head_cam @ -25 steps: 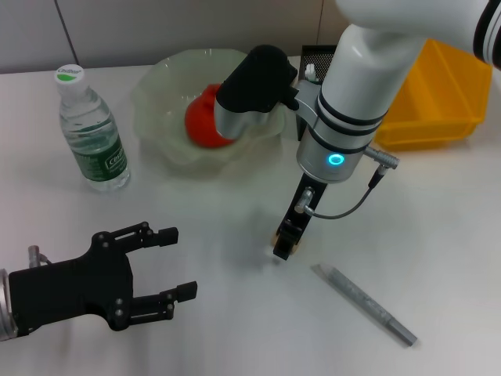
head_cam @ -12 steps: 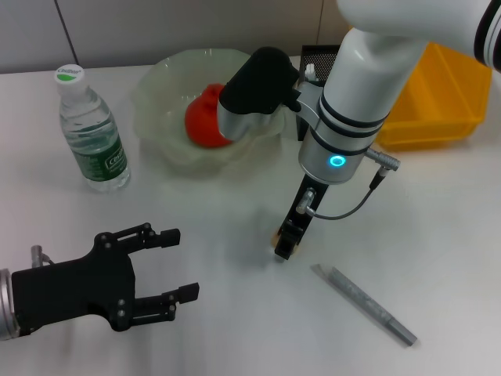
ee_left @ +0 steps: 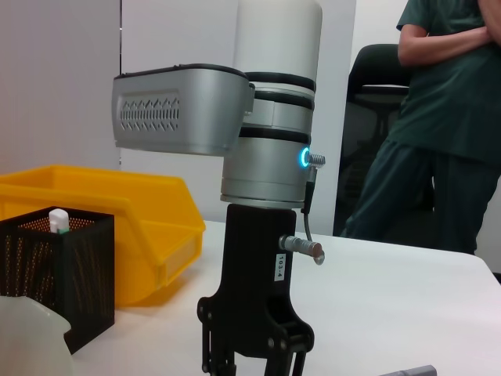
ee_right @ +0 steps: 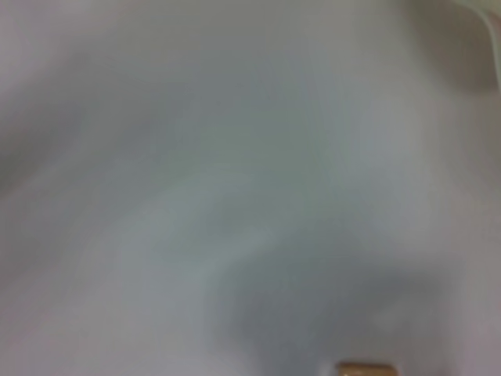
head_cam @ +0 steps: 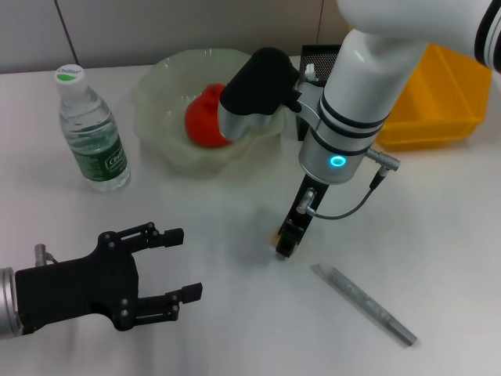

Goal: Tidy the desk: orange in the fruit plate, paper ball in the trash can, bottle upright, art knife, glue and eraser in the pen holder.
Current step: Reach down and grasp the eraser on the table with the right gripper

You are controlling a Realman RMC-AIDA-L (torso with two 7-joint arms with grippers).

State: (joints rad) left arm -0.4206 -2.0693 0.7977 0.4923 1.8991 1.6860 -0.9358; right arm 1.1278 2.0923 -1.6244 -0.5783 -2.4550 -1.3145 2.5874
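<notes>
My right gripper (head_cam: 285, 246) points straight down with its tips at the table, closing on a small tan eraser (head_cam: 279, 235); the eraser's edge shows in the right wrist view (ee_right: 364, 367). The right gripper also shows in the left wrist view (ee_left: 252, 362). The grey art knife (head_cam: 364, 304) lies flat to its right. The orange (head_cam: 202, 119) sits in the translucent fruit plate (head_cam: 160, 86). The bottle (head_cam: 88, 129) stands upright at the left. The black mesh pen holder (head_cam: 319, 55) holds a white glue stick (ee_left: 59, 221). My left gripper (head_cam: 182, 263) is open and empty at the front left.
A yellow bin (head_cam: 442, 94) stands at the back right, behind the pen holder (ee_left: 55, 270). A person in green (ee_left: 442, 117) stands beyond the table's far side next to a chair. No paper ball shows.
My left gripper has crept slightly to the right. The right arm has barely shifted and stays down at the eraser.
</notes>
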